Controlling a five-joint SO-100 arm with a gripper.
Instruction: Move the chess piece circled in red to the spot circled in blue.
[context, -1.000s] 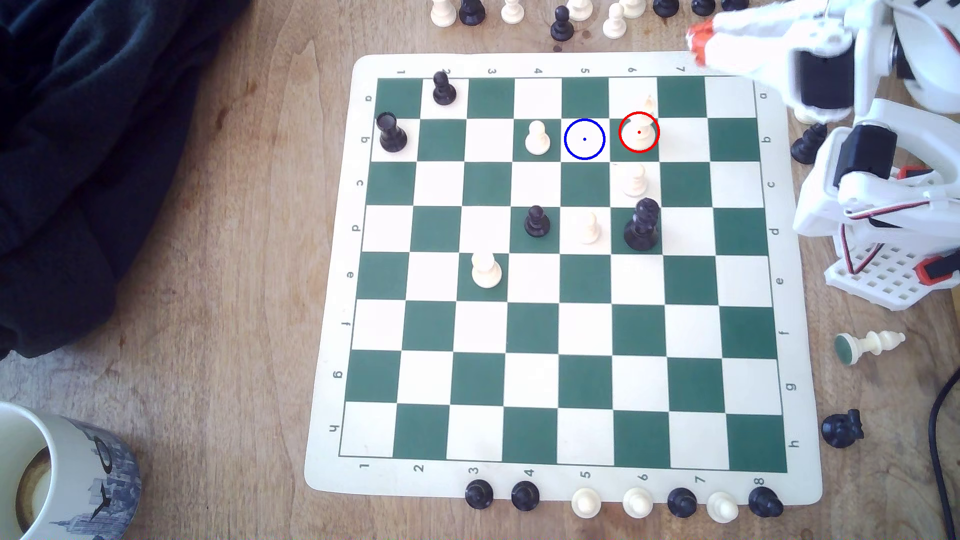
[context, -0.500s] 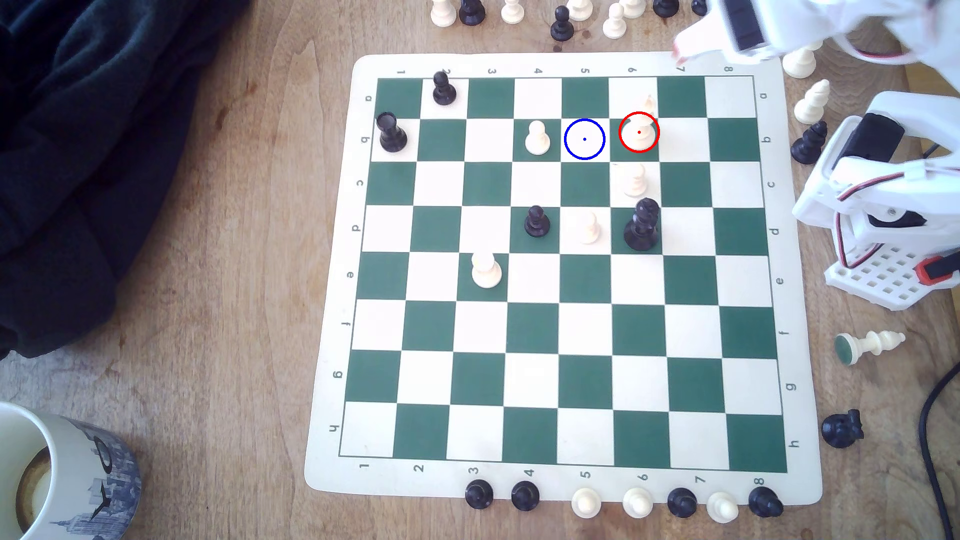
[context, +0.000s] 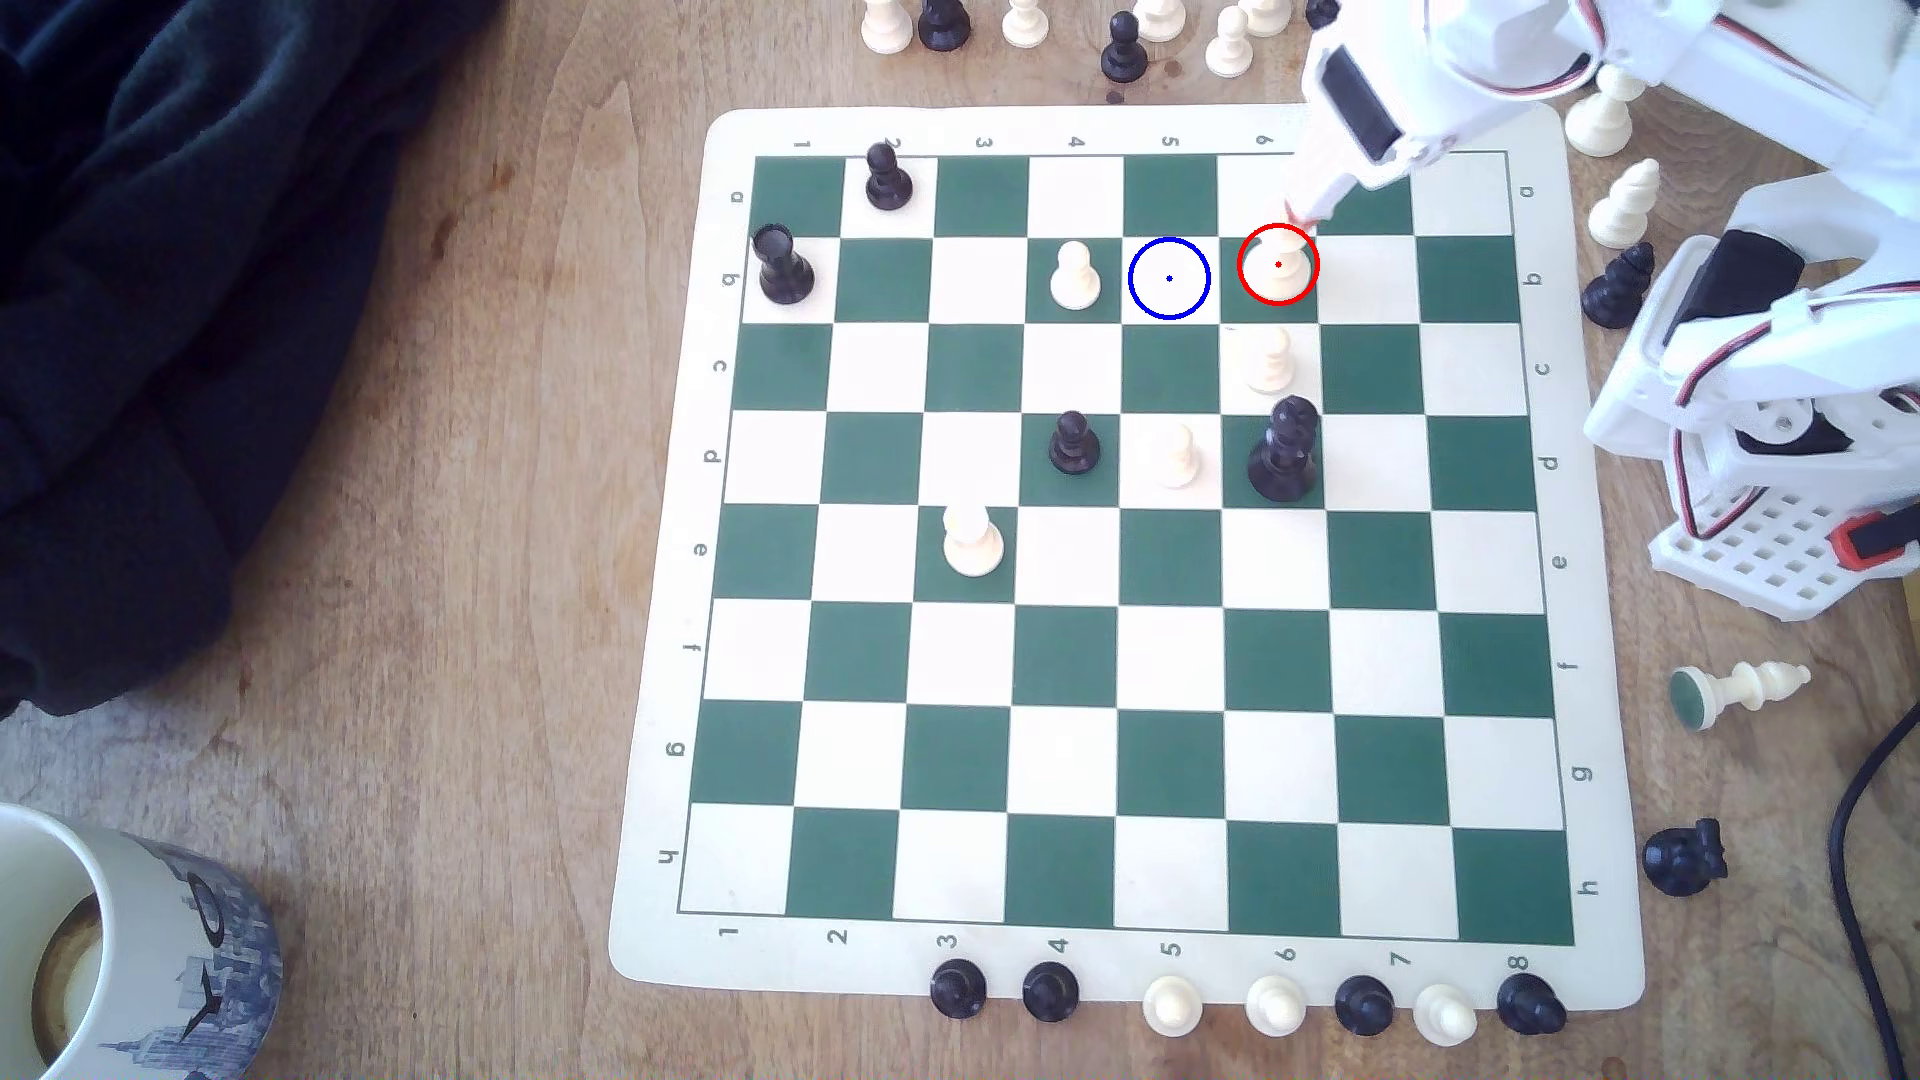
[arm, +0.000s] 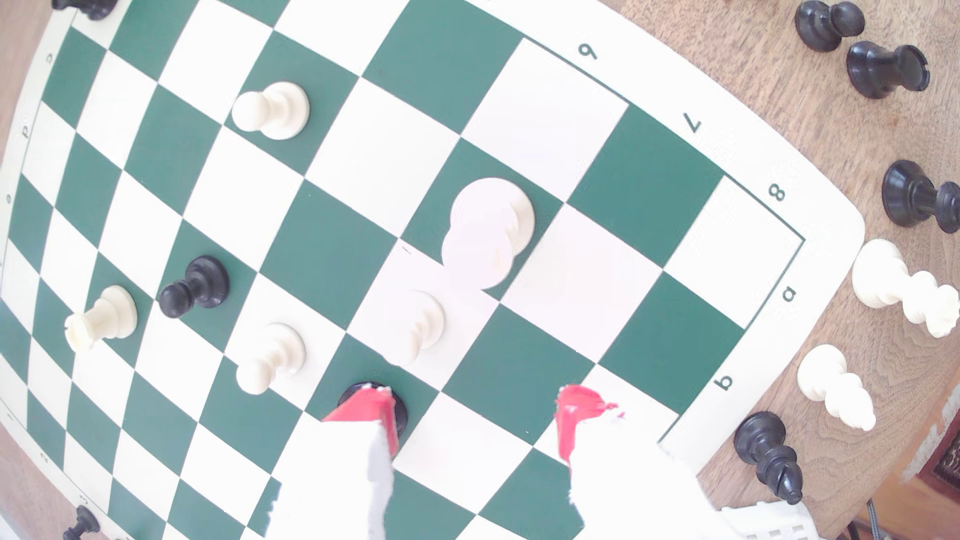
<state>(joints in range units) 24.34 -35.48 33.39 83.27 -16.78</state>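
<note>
Board (context: 665, 727) margins carrying digits 1–8 and letters a–h; chess piece (context: 1280, 260) standing upright inside red ring, row b, column 6; blue-ringed spot (context: 1169, 278) lying just beside it toward exterior view's left; gripper (arm: 472, 415) hanging above piece, red-tipped fingers (arm: 574, 410) spread apart, gripping nothing.

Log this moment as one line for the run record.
phase: approach | pincer: open, empty, above the board | white chess piece: standing in red ring, not held | blue-ring spot: free
</note>
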